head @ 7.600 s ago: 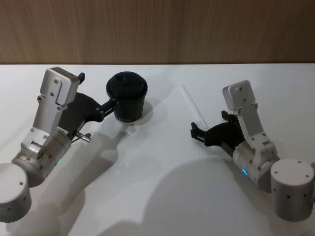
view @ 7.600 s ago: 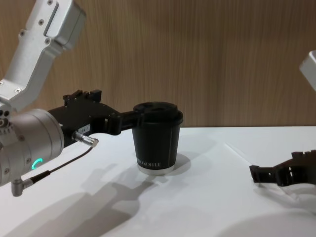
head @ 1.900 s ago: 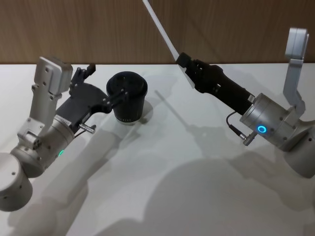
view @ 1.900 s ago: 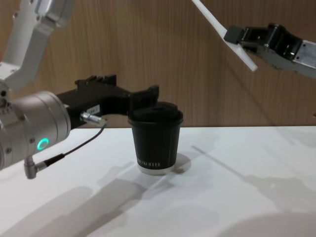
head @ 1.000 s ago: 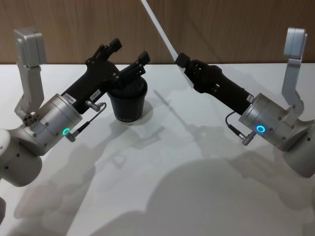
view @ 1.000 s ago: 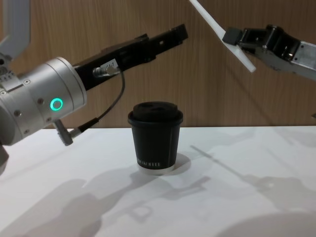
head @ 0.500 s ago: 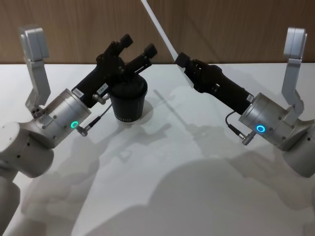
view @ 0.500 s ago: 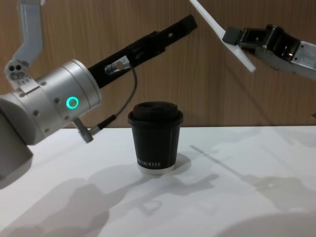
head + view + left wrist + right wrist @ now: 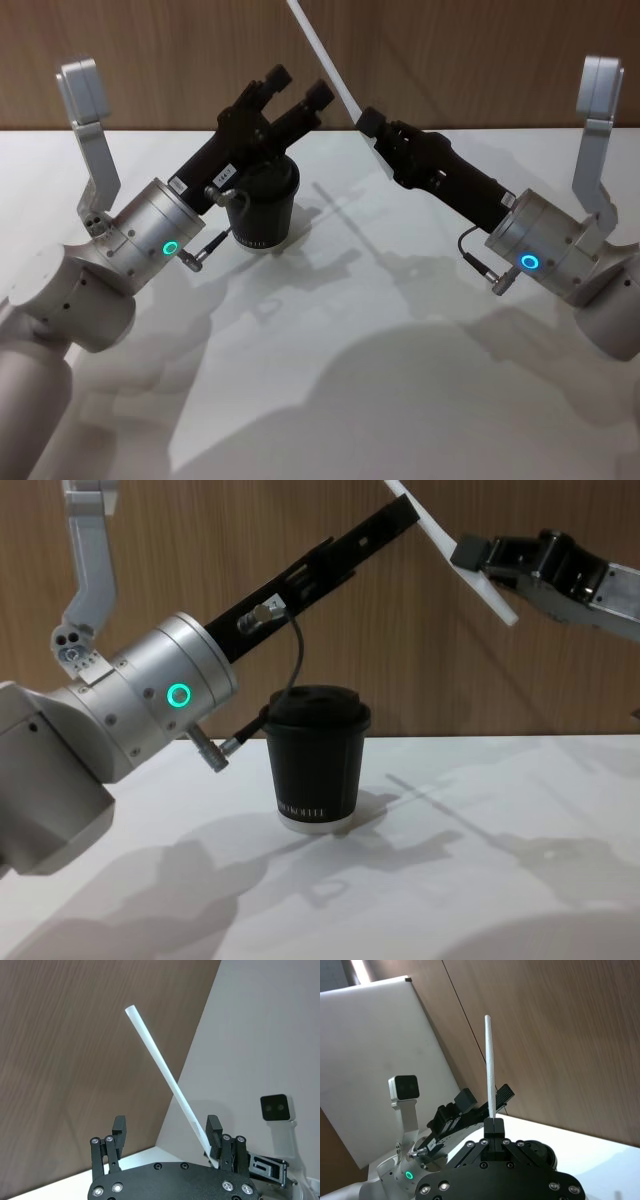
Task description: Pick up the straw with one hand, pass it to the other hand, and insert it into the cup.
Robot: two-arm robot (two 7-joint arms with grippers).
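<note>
Straw [image 9: 322,55], thin white plastic, clamped in R pincer [image 9: 366,122]; L pincer [image 9: 299,84] open nearby.

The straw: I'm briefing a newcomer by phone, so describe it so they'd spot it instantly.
Above the white table, against the brown wooden wall, the right claw is shut on a long, thin, white-translucent plastic straw. It slants up near the open left claw: the one pale slender thing among black claws and the black lidded paper cup.

Materials and finishes
Straw [image 9: 322,55], smooth translucent white plastic; cup [image 9: 314,770], matt black paper; table [image 9: 400,350], smooth matt white; wall [image 9: 480,50], wood grain.
</note>
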